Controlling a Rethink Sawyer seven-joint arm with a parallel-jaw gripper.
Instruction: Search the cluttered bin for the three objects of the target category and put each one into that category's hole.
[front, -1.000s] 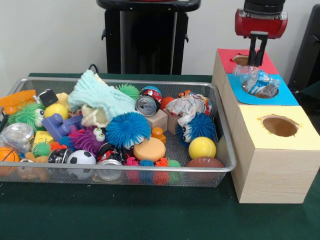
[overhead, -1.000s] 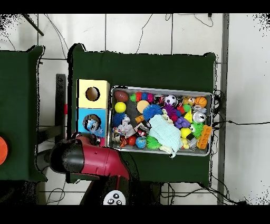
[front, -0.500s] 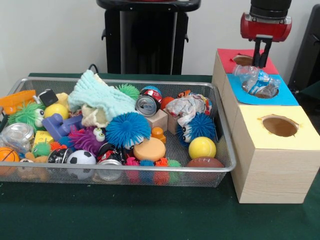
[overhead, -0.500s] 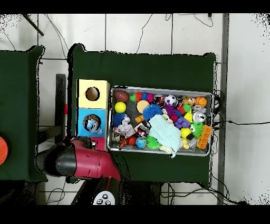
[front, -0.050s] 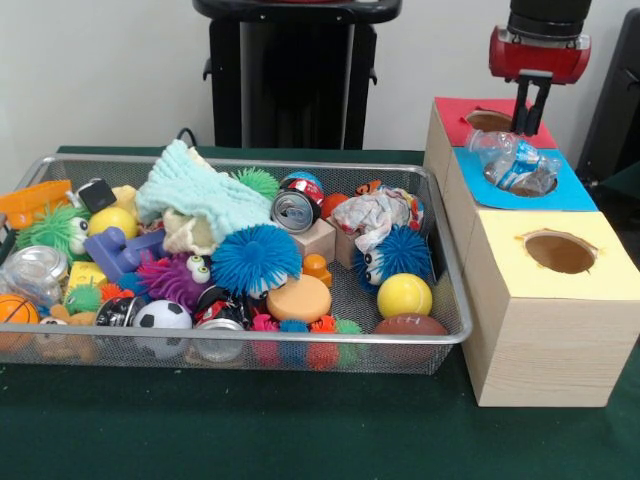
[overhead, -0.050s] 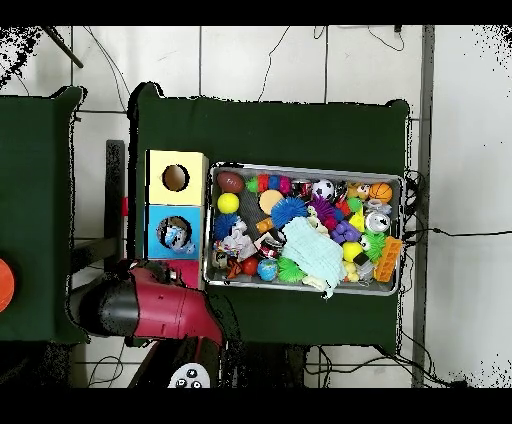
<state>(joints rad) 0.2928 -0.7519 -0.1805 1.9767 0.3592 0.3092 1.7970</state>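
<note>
A crushed clear plastic bottle (front, -0.050s: 515, 165) with a blue label lies tilted in the hole of the blue-topped box (front, -0.050s: 572, 192), partly sticking out; from overhead the bottle (overhead, -0.050s: 175, 236) shows in that hole. My gripper (front, -0.050s: 531, 118) hangs closed above the red-topped box (front, -0.050s: 455, 112), just behind the bottle and clear of it, with nothing between its fingers. In the overhead view the red arm (overhead, -0.050s: 150, 305) hides the gripper. The wire bin (front, -0.050s: 447, 300) holds a silver can (front, -0.050s: 296, 210), a crumpled wrapper (front, -0.050s: 372, 215) and a clear container (front, -0.050s: 30, 272).
A yellow-topped box (front, -0.050s: 612, 250) with an open hole (front, -0.050s: 560, 252) stands nearest the camera. The bin is packed with spiky balls, a teal cloth (front, -0.050s: 200, 195), a yellow ball (front, -0.050s: 404, 295), a toy football (front, -0.050s: 410, 325) and wooden blocks. Green cloth covers the table (overhead, -0.050s: 280, 130).
My gripper has drifted slightly right, still near the bottle, which stays in the blue box's hole. From overhead the arm has shifted slightly left.
</note>
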